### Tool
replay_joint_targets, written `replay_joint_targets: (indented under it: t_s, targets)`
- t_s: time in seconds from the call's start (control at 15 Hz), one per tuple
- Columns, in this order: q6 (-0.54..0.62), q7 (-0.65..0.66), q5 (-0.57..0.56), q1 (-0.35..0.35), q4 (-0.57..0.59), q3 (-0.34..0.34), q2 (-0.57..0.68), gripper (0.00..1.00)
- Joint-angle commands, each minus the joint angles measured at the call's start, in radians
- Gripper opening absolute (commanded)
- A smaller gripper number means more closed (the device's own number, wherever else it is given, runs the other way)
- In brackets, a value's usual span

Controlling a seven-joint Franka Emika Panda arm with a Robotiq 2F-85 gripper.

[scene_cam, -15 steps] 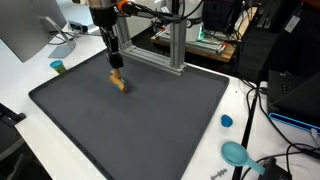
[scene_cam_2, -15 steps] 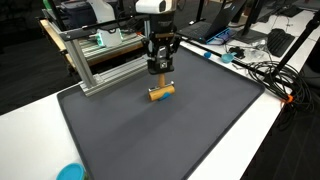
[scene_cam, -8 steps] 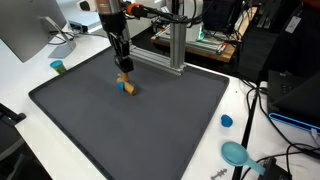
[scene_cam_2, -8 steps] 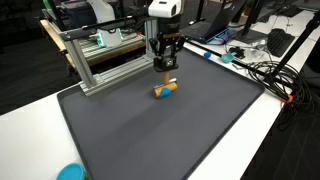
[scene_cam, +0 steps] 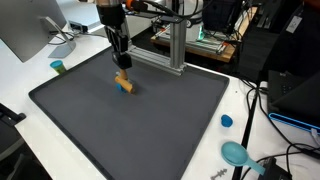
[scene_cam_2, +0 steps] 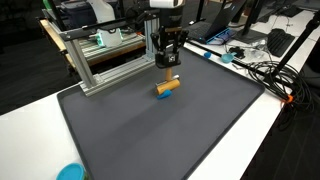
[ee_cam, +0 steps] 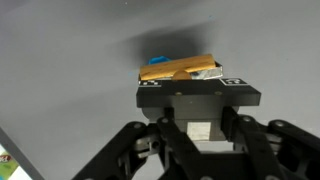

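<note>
Well, a big dark mat [scene_cam: 150,125] lies flat, with a metal frame [scene_cam: 177,45] at its 12 o'clock edge. Over the mat's 11 o'clock part, the gripper [scene_cam: 121,70] is clamped on a small wooden T-shaped tool, with a blue lump on the mat beside it.

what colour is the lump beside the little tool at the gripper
Blue lump beside a tan wooden tool; clearest in the second outside view.
</note>
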Motion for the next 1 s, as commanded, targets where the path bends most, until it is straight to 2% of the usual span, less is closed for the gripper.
replay_joint_targets:
  t_s: [0.0, 0.2, 0.47, 0.73, 0.93]
  targets:
    - [0.026, 0.025, -0.027, 0.004, -0.045, 0.001, -0.118, 0.21]
    - [-0.059, -0.069, -0.148, 0.011, -0.017, 0.017, -0.151, 0.21]
    - [-0.175, -0.196, -0.183, 0.028, 0.032, 0.070, -0.142, 0.21]
    - [-0.210, -0.326, -0.202, 0.050, 0.018, 0.113, -0.125, 0.21]
    - [-0.246, -0.407, -0.267, 0.060, 0.013, 0.124, -0.108, 0.21]
